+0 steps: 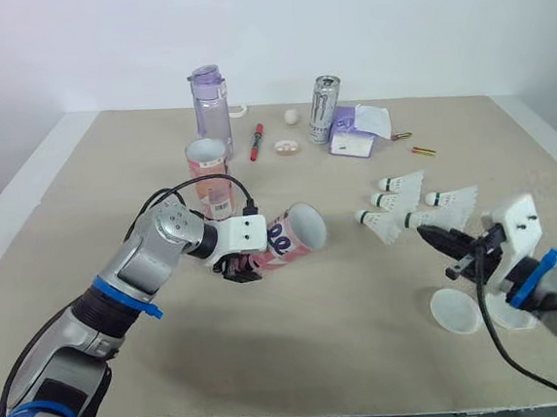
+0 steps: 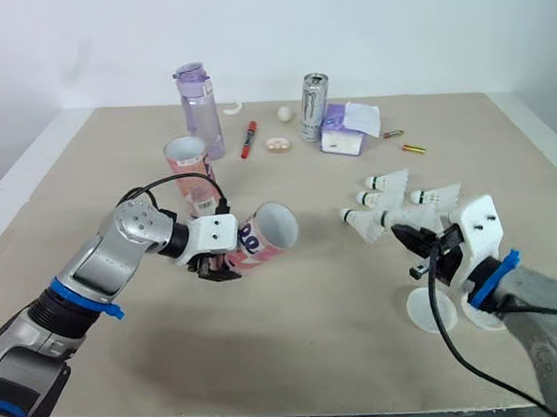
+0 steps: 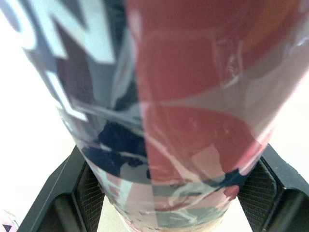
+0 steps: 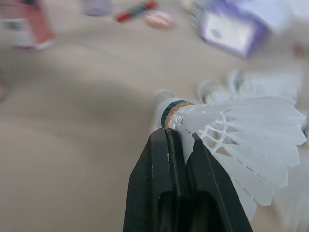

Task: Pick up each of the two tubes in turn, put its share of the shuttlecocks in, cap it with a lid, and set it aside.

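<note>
Left gripper [image 1: 237, 267] clamped around tilted tube [image 1: 293, 235], open mouth towards robot's right. Right gripper [image 4: 176, 134] closed on one shuttlecock [image 4: 241, 130], feathers pinched near cork, beside loose shuttlecocks [image 1: 394, 185].

Head pair: I look forward and down over table [image 1: 301, 353] from above the arms. Both eyes share same scene, offset slightly sideways.
Left wrist cam: sights along left gripper [image 1: 242, 268], pressed very close to clamped tube [image 3: 193, 121].
Right wrist cam: low over table, close on shuttlecock [image 4: 241, 140] pinched in right gripper [image 4: 177, 136], facing purple box [image 4: 231, 31] and red pen [image 4: 135, 10], which head pair shares.
</note>
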You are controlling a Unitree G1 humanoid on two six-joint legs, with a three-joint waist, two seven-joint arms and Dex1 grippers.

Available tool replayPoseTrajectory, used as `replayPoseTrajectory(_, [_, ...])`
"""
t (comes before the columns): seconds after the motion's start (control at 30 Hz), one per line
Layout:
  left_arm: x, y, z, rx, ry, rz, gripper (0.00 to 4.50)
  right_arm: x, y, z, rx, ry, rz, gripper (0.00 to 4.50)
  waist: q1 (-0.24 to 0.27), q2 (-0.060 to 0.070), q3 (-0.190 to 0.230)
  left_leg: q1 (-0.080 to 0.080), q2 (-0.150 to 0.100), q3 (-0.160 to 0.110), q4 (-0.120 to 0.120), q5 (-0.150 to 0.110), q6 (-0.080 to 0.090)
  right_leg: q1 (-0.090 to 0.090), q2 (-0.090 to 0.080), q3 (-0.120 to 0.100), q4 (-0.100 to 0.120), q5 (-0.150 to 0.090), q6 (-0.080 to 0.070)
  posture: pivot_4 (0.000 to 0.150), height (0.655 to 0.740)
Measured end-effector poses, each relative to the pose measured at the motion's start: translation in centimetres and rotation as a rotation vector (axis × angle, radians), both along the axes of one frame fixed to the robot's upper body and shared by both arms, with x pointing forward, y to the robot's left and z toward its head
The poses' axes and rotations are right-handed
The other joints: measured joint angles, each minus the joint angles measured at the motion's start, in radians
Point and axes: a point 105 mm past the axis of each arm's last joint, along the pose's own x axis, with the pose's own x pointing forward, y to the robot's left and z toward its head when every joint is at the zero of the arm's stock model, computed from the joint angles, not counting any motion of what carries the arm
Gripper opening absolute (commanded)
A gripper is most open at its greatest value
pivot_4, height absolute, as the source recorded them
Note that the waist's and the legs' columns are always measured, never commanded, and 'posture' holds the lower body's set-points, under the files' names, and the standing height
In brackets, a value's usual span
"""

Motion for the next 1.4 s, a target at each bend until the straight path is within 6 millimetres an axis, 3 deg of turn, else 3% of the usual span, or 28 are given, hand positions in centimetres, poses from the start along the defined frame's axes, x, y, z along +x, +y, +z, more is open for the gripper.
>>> replayPoseTrajectory(0.03, [0.0,0.0,0.0,0.0,0.0,0.0,3.31,0.0,0.1,0.2,-0.005,-0.005,0.007,0.06,0.0,0.0,0.0,0.0,0.0,0.0,0.0,0.0,0.0,0.0,0.0,0.0,0.0,0.0,0.0,0.15,0.74])
replayPoseTrajectory(0.07, [0.1,-0.1,0.0,-0.006,0.008,0.0,3.31,-0.5,2.3,3.3,-0.115,-0.12,0.175,0.06,0.001,0.0,0.0,0.0,0.0,-0.001,0.0,0.0,0.0,0.0,0.0,-0.001,-0.001,0.0,0.0,0.15,0.74])
replayPoseTrajectory(0.17, [0.3,-0.2,0.1,-0.011,0.014,0.005,3.31,-1.6,5.6,5.5,-0.211,-0.237,0.366,0.06,0.001,-0.001,0.001,-0.001,0.0,-0.001,-0.001,0.0,0.0,0.0,0.0,-0.002,-0.001,-0.001,0.0,0.15,0.74])
replayPoseTrajectory(0.2, [0.3,-0.2,0.2,-0.015,0.025,0.008,3.31,-1.9,7.6,5.8,-0.279,-0.276,0.485,0.06,0.0,-0.001,0.001,-0.002,0.0,-0.001,-0.001,0.0,0.0,-0.001,0.0,-0.001,-0.002,-0.001,0.001,0.15,0.74])
replayPoseTrajectory(0.37, [0.2,-0.5,0.3,-0.041,0.058,0.024,3.31,-1.6,10.4,5.7,-0.414,-0.35,0.635,0.06,0.003,-0.002,0.001,-0.005,-0.001,-0.002,-0.001,0.0,0.0,-0.002,0.0,-0.001,-0.003,-0.002,0.002,0.15,0.74])
replayPoseTrajectory(0.63, [0.3,-0.6,0.2,-0.051,0.07,0.048,3.31,0.3,11.3,4.0,-0.563,-0.372,0.698,0.06,0.004,-0.002,0.001,-0.008,-0.002,-0.003,0.0,0.0,0.0,-0.003,-0.001,-0.002,-0.003,-0.002,0.002,0.15,0.74])
replayPoseTrajectory(0.7, [0.3,-0.6,0.2,-0.052,0.068,0.051,3.31,0.6,11.4,3.8,-0.58,-0.376,0.708,0.67,0.004,-0.002,0.001,-0.008,-0.002,-0.003,0.0,0.0,0.0,-0.004,-0.001,-0.002,-0.003,-0.002,0.002,0.15,0.74])
replayPoseTrajectory(0.73, [0.3,-0.6,0.2,-0.052,0.068,0.051,3.31,0.6,11.5,3.8,-0.581,-0.376,0.709,0.77,0.004,-0.002,0.001,-0.008,-0.002,-0.003,0.0,0.0,0.0,-0.003,-0.001,-0.002,-0.003,-0.002,0.002,0.15,0.74])
replayPoseTrajectory(0.83, [0.2,-0.6,0.3,-0.052,0.064,0.052,3.31,0.6,11.8,3.8,-0.596,-0.382,0.733,1.96,0.004,-0.002,0.001,-0.008,-0.002,-0.003,0.0,0.0,0.0,-0.003,-0.001,-0.002,-0.002,-0.002,0.002,0.15,0.74])
replayPoseTrajectory(0.87, [0.2,-0.6,0.2,-0.053,0.062,0.051,3.31,0.5,11.8,3.9,-0.597,-0.382,0.745,2.34,0.004,-0.002,0.001,-0.008,-0.002,-0.003,0.0,0.0,0.0,-0.003,-0.001,-0.002,-0.002,-0.002,0.002,0.15,0.74])
replayPoseTrajectory(0.9, [0.2,-0.6,0.2,-0.053,0.061,0.05,3.31,0.5,11.8,3.9,-0.595,-0.383,0.746,2.34,0.004,-0.002,0.001,-0.008,-0.002,-0.003,0.0,0.0,0.0,-0.003,-0.001,-0.002,-0.002,-0.002,0.002,0.15,0.74])
replayPoseTrajectory(0.97, [0.1,-0.6,0.3,-0.053,0.059,0.048,3.31,0.4,11.6,4.4,-0.573,-0.392,0.741,3.07,0.004,-0.002,0.001,-0.008,-0.002,-0.003,0.0,0.0,0.0,-0.003,-0.001,-0.002,-0.002,-0.002,0.003,0.15,0.74])
replayPoseTrajectory(1.07, [0.1,-0.6,0.2,-0.052,0.057,0.049,3.31,-0.1,10.4,5.0,-0.414,-0.342,0.702,4.03,0.004,-0.002,0.001,-0.008,-0.002,-0.004,0.0,0.0,0.0,-0.002,-0.001,-0.003,-0.002,-0.002,0.002,0.15,0.74])
replayPoseTrajectory(1.1, [0.1,-0.5,0.2,-0.052,0.057,0.049,3.31,-0.1,10.3,5.0,-0.399,-0.339,0.696,4.03,0.004,-0.002,0.001,-0.008,-0.002,-0.004,0.0,0.0,0.0,-0.002,-0.001,-0.003,-0.002,-0.002,0.002,0.15,0.74])
replayPoseTrajectory(1.13, [0.1,-0.5,0.2,-0.052,0.056,0.049,3.31,0.0,10.1,5.1,-0.365,-0.33,0.68,4.43,0.004,-0.002,0.001,-0.008,-0.002,-0.004,0.0,0.0,0.0,-0.003,-0.001,-0.002,-0.002,-0.002,0.002,0.15,0.74])
replayPoseTrajectory(1.17, [0.1,-0.5,0.2,-0.048,0.055,0.045,3.31,0.5,8.2,5.2,-0.144,-0.267,0.525,4.43,0.004,-0.002,0.001,-0.008,-0.002,-0.006,0.0,0.0,0.0,-0.002,0.0,-0.004,-0.002,-0.002,0.002,0.15,0.74])
replayPoseTrajectory(1.27, [0.2,-0.5,0.2,-0.044,0.05,0.04,3.31,1.3,6.3,3.9,-0.013,-0.206,0.359,4.43,0.004,-0.003,0.0,-0.007,-0.002,-0.008,0.001,0.0,0.0,-0.001,0.0,-0.005,-0.002,-0.002,0.002,0.15,0.74])
replayPoseTrajectory(1.4, [0.4,-0.6,0.3,-0.034,0.04,0.031,3.31,2.7,2.6,-1.5,0.116,-0.036,-0.051,4.43,0.003,-0.001,0.001,-0.007,-0.002,-0.008,0.001,0.0,0.0,-0.002,0.0,-0.005,-0.001,-0.002,0.001,0.15,0.74])
